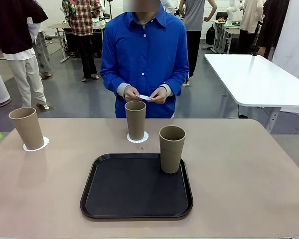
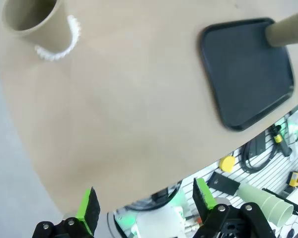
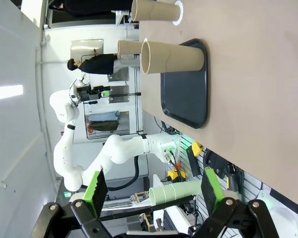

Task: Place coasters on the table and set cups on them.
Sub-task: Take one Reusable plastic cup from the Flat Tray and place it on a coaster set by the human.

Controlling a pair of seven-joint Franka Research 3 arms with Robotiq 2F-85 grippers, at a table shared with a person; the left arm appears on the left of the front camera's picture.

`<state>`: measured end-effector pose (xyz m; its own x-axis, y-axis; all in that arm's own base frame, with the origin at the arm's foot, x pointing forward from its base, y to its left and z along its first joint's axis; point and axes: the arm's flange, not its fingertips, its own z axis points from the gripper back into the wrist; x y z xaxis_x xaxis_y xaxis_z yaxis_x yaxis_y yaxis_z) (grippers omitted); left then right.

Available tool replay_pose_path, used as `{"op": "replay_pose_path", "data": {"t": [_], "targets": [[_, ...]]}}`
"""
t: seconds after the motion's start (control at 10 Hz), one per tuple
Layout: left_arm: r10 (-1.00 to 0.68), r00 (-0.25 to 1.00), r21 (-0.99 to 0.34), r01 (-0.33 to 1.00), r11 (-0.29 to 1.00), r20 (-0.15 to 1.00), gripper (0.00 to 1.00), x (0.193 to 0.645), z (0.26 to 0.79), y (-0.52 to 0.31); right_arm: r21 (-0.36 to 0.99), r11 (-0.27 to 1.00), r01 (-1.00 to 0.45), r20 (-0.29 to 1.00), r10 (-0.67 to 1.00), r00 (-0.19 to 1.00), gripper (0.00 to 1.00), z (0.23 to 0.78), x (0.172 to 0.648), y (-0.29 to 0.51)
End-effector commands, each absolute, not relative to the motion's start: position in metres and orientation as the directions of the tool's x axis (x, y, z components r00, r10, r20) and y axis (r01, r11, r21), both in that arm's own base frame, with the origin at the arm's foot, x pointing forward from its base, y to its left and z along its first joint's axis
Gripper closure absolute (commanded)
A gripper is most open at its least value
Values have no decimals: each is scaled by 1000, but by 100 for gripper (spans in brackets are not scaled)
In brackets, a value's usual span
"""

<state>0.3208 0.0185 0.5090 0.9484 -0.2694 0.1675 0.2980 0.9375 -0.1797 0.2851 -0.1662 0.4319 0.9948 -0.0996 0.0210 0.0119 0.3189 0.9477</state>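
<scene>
The front camera sits fixed on my side, between my arms. It faces across the table (image 1: 249,169) toward the person (image 1: 144,55) at the far edge and takes in nearly the whole tabletop at medium range.

My left wrist camera looks along my left gripper (image 2: 145,196) from above and beyond the table's rim, rolled.

My right wrist camera looks along my right gripper (image 3: 153,181), rolled a quarter turn, so the tabletop stands upright at picture right.

All three views share the black tray (image 1: 129,194) and the cup (image 1: 171,148) standing on it.

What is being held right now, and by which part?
The left gripper and right gripper are open and empty. The person's hands hold a small white coaster by its edges.
</scene>
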Motion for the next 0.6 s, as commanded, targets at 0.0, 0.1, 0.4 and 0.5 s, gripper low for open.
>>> {"op": "replay_pose_path", "data": {"t": [0.0,0.1,0.4,0.5], "targets": [[-245,958,-152,266,952,147,0,311,514,27,951,309,4,27,-98,995,0,432,284,-166],[-245,958,-152,266,952,147,0,311,514,27,951,309,4,27,-98,995,0,432,284,-166],[-286,943,-463,332,822,170,0,351,518,36,951,309,4,27,-98,995,0,432,284,-166],[-239,949,-640,316,700,208,0,362,516,60,951,309,4,27,-98,995,0,432,284,-166]]}}
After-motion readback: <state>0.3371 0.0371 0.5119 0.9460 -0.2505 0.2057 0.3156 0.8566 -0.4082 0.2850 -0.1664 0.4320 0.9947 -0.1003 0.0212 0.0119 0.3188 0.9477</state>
